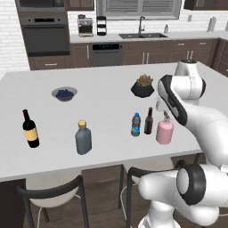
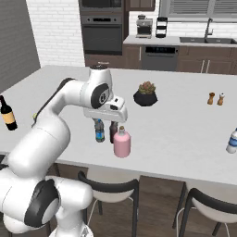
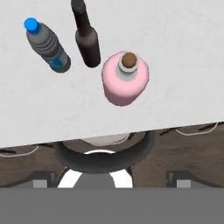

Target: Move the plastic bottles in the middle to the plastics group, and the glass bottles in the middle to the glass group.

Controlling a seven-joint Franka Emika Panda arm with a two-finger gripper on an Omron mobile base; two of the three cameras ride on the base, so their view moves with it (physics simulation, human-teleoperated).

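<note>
Three bottles stand together in the middle near the counter's front edge. They are a small clear plastic bottle (image 1: pixel 136 124) (image 2: pixel 99 131) (image 3: pixel 47 46) with a blue cap, a slim dark brown glass bottle (image 1: pixel 148 121) (image 3: pixel 87 40), and a squat pink glass bottle (image 1: pixel 164 130) (image 2: pixel 122 143) (image 3: pixel 125 78) with a tan stopper. My gripper (image 2: pixel 106 122) (image 3: pixel 111 179) hovers just above them, open, its fingertips wide apart and nothing between them. The glass group stands at the left: a yellow-labelled wine bottle (image 1: pixel 30 129) (image 2: pixel 8 114) and a grey flask (image 1: pixel 83 138). A clear bottle (image 2: pixel 232 141) of the plastics group stands far right.
A dark potted plant (image 1: pixel 142 86) (image 2: pixel 145 94) sits behind the middle bottles and a bowl of blueberries (image 1: pixel 64 93) further left. Two small shakers (image 2: pixel 215 98) stand at the right. Dark-framed stools (image 1: pixel 52 189) (image 3: pixel 103 154) are tucked under the counter's front edge.
</note>
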